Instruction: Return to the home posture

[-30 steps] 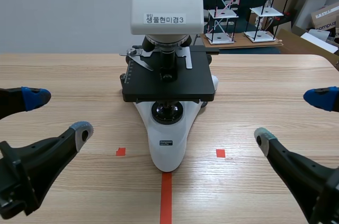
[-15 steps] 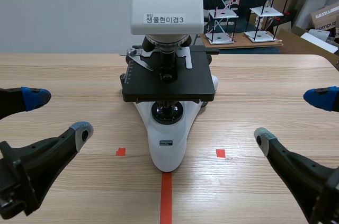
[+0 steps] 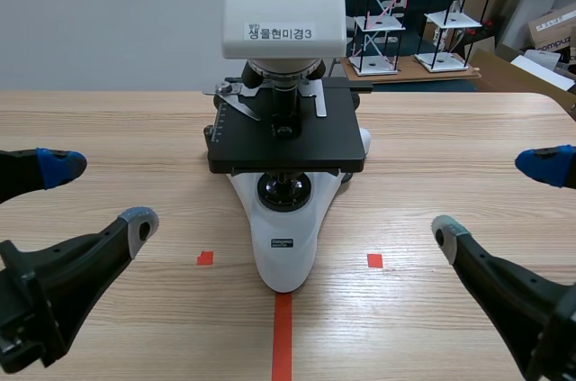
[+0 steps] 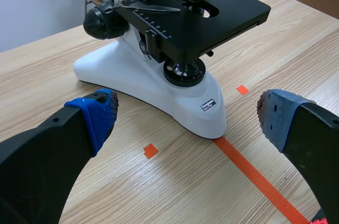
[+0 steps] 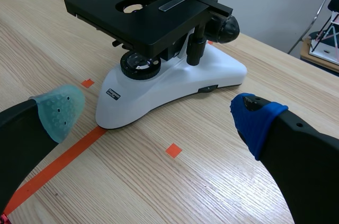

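Observation:
A white microscope (image 3: 286,246) with a black stage (image 3: 286,133) stands at the table's middle, its head bearing a printed label. The left gripper (image 3: 97,194) hangs open low at the left, apart from the microscope, nothing between its fingers. Low at the right, the right gripper (image 3: 499,201) is open too and holds nothing. From the left wrist, the microscope (image 4: 159,81) lies ahead of the open gripper (image 4: 188,115). From the right wrist, the microscope (image 5: 175,78) lies ahead of the open gripper (image 5: 153,110).
Orange-red tape marks lie on the wooden table (image 3: 450,147) near the microscope's base. Beyond the far edge stand wire-frame models (image 3: 387,16) on a low board and cardboard boxes (image 3: 553,34) at the right.

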